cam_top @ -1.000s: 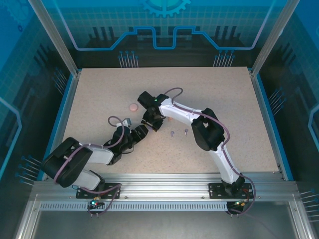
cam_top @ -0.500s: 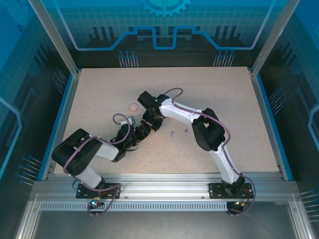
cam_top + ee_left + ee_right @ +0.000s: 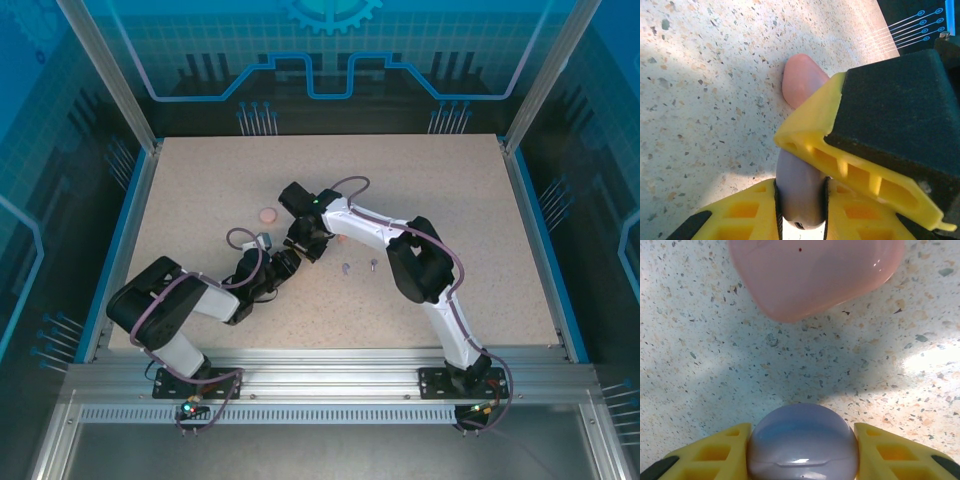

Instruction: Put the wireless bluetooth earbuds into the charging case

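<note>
Left hand (image 3: 800, 192) and right hand (image 3: 802, 435) both pinch the purple case (image 3: 802, 452), frame bottom. Case-opening step, likely; next calls for prising it open.

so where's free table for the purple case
Free: the table along its far edge, and right of the right arm. Crowded: centre, where left hand and right hand grip the purple case beside pink case, coral case, purple buds.

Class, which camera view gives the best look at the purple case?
The right wrist view: the purple case sits large and uncovered between the right gripper's fingers. The left wrist view shows it low down, partly covered by a yellow finger. From the top it is too small to make out.
</note>
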Tool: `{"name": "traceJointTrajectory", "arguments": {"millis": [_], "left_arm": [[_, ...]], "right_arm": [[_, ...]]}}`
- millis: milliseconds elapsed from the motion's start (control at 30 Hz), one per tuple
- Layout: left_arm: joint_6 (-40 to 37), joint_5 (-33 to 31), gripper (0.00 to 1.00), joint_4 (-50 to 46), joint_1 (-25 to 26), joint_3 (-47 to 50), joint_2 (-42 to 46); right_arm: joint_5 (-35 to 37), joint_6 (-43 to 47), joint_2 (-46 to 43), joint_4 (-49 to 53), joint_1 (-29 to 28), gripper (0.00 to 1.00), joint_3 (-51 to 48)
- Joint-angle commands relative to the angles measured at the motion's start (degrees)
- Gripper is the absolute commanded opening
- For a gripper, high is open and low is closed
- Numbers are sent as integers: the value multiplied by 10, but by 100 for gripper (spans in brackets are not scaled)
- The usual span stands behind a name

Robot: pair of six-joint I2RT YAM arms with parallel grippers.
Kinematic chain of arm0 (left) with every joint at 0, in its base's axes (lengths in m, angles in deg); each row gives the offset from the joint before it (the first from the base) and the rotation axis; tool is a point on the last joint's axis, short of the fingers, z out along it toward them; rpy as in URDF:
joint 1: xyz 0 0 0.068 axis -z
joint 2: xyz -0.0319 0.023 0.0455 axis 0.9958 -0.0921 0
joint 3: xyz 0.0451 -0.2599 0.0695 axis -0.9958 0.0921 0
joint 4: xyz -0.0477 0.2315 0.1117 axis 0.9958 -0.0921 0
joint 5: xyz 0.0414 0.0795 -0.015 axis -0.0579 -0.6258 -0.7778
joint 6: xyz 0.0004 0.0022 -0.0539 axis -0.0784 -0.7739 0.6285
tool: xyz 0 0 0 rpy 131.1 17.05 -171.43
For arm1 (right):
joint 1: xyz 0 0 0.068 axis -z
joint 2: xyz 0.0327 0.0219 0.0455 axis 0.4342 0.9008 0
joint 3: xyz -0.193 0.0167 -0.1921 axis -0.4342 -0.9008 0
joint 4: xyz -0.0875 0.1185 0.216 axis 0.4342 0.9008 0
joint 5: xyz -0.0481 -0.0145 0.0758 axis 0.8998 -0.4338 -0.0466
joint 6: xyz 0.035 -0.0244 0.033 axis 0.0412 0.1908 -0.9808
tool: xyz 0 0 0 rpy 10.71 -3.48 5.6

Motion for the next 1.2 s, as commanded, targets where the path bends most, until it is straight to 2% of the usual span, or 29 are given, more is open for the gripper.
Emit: {"name": "traceJointTrajectory", "arguments": {"millis": [0,200,400,600,800,1167], "left_arm": [[-13,-15,16,14,4,-17,-8],[-14,-12,7,10,3,-23,-8],[-17,-11,7,1,3,-23,-2],[-15,-12,21,-1,4,-31,-7],[-17,-8,28,-2,4,-41,-16],[-11,-6,18,18,3,-41,-39]], "right_arm": [[-17,-5,-32,7,-4,38,-9],[-20,-3,-38,5,-2,43,-12],[-18,-3,-43,-3,0,41,-20],[-24,-4,-46,-14,-2,37,-32],[-25,-4,-50,-20,-1,37,-40],[-33,-3,-50,-24,-1,36,-45]]}}
